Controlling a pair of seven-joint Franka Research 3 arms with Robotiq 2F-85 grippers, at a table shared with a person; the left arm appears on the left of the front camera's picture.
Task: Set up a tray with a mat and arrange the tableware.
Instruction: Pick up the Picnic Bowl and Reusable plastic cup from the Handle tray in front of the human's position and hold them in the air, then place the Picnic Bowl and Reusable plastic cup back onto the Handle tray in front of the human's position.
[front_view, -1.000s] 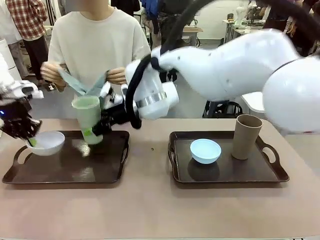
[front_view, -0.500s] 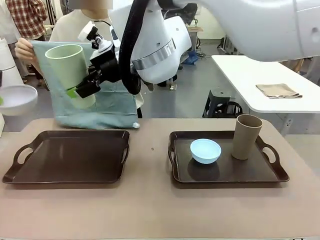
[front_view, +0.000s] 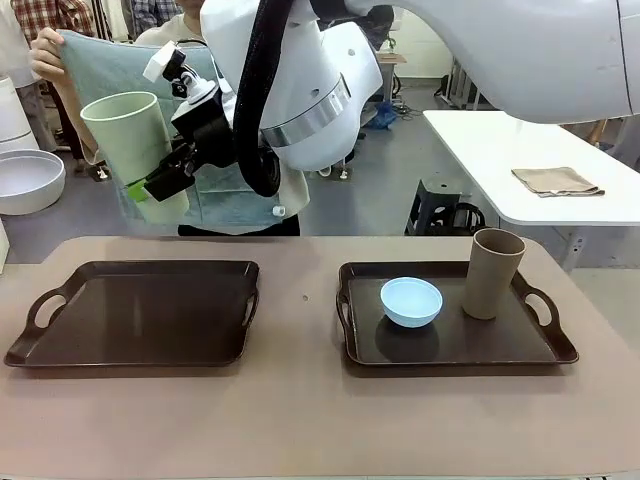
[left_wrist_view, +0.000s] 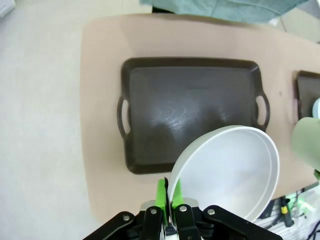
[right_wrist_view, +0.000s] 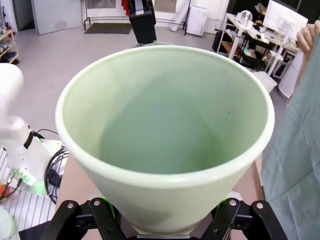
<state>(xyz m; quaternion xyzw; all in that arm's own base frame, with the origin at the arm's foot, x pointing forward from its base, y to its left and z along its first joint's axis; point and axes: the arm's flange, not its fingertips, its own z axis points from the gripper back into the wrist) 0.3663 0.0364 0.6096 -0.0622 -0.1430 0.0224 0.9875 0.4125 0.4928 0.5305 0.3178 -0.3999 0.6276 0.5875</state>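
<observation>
My right gripper (front_view: 150, 190) reaches across to the left and is shut on the pale green cup (front_view: 130, 148), held high above the left tray (front_view: 140, 345). In the right wrist view the cup (right_wrist_view: 165, 125) sits upright in my right gripper (right_wrist_view: 162, 217). My left gripper (left_wrist_view: 167, 194) is shut on the rim of the white bowl (left_wrist_view: 230, 170), held high above that bare tray (left_wrist_view: 165, 110). The bowl (front_view: 28, 180) hangs at the picture's left edge. A person holds up a blue-green mat (front_view: 120, 65) behind the cup. The light blue bowl (front_view: 411, 300) and tan cup (front_view: 492, 272) stand on the right tray (front_view: 520, 350).
My right arm's bulk spans the upper middle of the front view. A white side table (front_view: 520, 160) with a folded beige cloth (front_view: 557, 181) stands behind at the right. The tan tabletop (front_view: 300, 420) in front of both trays is bare.
Both grippers lifted the white bowl and the green cup off the left tray and raised them. The person unfolded the mat and lifted it higher.
</observation>
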